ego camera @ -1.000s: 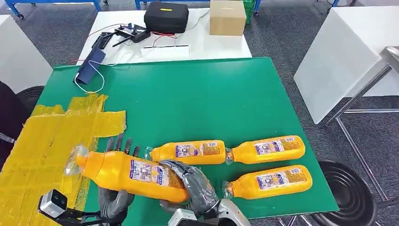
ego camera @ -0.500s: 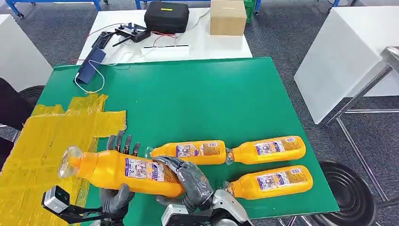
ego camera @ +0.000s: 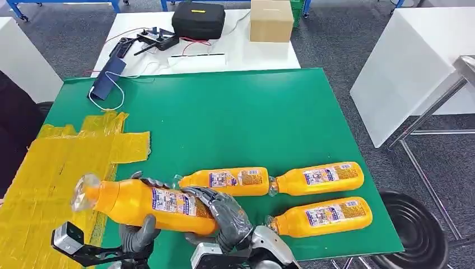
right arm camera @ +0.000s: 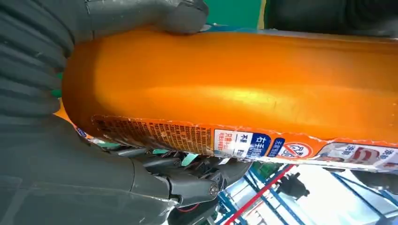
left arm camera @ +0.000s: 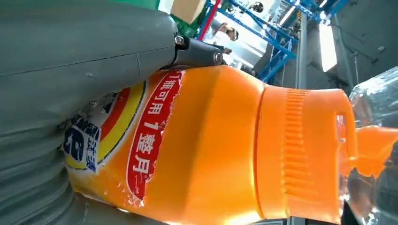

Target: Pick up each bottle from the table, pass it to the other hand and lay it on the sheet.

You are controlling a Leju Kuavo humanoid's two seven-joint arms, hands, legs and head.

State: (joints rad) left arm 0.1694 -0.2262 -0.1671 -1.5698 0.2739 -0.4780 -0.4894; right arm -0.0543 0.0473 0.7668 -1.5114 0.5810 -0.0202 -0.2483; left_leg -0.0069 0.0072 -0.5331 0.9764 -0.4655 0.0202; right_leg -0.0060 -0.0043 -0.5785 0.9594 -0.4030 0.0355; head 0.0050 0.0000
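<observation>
While your head view shows both hands on the orange bottle point(ego camera: 148, 204), held level above the near table edge beside the yellow sheet point(ego camera: 53, 174), you get the grip from the wrist views. Your left hand point(ego camera: 137, 232) clasps its middle, thumb on the near side; your right hand point(ego camera: 224, 216) wraps its base. Three more bottles point(ego camera: 319, 179) lie on the green table point(ego camera: 235, 117). Beyond stand a white table point(ego camera: 235, 53), a black case point(ego camera: 198, 20) and a cardboard box point(ego camera: 271, 21).
</observation>
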